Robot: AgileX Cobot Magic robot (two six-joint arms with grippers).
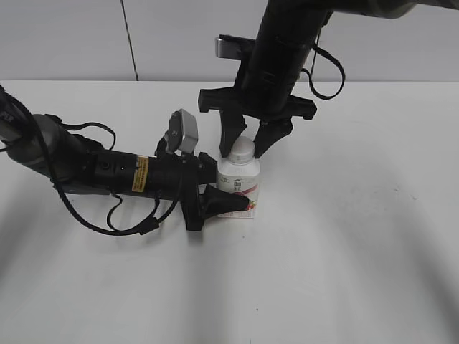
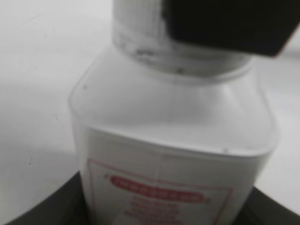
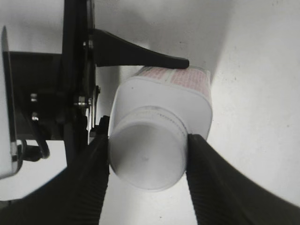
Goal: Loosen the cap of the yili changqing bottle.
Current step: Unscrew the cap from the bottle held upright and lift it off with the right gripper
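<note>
The yili changqing bottle [image 1: 239,185] stands upright on the white table, white with a red-pink label. My left gripper [image 1: 231,203] comes in from the left and is shut on the bottle's body; the bottle [image 2: 173,154] fills the left wrist view, with dark jaws at both lower corners. The white cap [image 1: 242,149] sits on the neck. My right gripper [image 1: 247,145] comes down from above and its two ribbed fingers are shut on the cap [image 3: 146,154], one on each side. A right finger [image 2: 229,23] covers part of the cap in the left wrist view.
The white table [image 1: 358,236] spreads around the bottle. The left arm's black body and cables [image 1: 107,175] lie low across the left half. A pale wall [image 1: 72,36] runs behind the table's far edge.
</note>
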